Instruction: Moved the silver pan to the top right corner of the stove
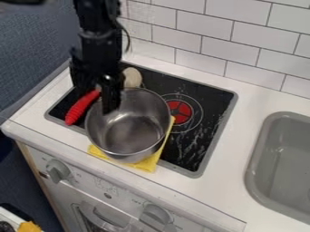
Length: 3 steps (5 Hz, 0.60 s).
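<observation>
The black gripper [109,94] hangs over the upper left rim of the silver pan [130,131], its lower end overlapping the pan's inside. Whether it touches the rim, I cannot tell. The pan is upright on the left front part of the black stove top [209,95], partly over a yellow cloth [148,162]. A separate red object lies to the left of the pan, and the object's inner end is partly hidden by the gripper.
Behind the pan, a pale beige object [131,77] lies near the stove's back edge. A red burner mark [180,111] shows right of the pan. The grey sink [257,154] is at the right, and a tiled wall [236,50] stands behind the counter.
</observation>
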Each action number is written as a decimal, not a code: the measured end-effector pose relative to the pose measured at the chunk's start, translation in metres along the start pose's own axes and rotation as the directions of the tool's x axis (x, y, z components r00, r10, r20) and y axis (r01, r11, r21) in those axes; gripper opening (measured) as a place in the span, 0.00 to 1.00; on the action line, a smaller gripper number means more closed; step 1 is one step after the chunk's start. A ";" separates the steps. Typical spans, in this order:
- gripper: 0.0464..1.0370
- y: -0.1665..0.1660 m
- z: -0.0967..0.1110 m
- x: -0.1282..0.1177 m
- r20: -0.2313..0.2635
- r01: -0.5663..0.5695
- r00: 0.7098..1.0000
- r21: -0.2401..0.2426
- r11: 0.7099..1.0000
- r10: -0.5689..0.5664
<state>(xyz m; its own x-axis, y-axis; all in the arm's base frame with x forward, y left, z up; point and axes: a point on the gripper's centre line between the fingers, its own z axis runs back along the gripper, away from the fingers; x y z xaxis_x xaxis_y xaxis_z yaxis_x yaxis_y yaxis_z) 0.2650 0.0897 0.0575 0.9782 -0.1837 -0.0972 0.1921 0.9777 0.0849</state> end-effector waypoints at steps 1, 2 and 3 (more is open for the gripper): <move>0.97 0.002 -0.007 0.005 -0.019 -0.021 1.000 -0.001 1.000 0.021; 0.92 0.002 -0.016 0.006 -0.048 -0.015 0.999 -0.003 1.000 0.015; 0.64 0.001 -0.019 0.009 -0.052 -0.022 0.998 -0.019 1.000 0.021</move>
<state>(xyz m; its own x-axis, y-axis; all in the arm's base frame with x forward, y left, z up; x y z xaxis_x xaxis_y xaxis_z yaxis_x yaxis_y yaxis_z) 0.2721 0.0909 0.0375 0.9765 -0.1576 -0.1472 0.1690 0.9832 0.0686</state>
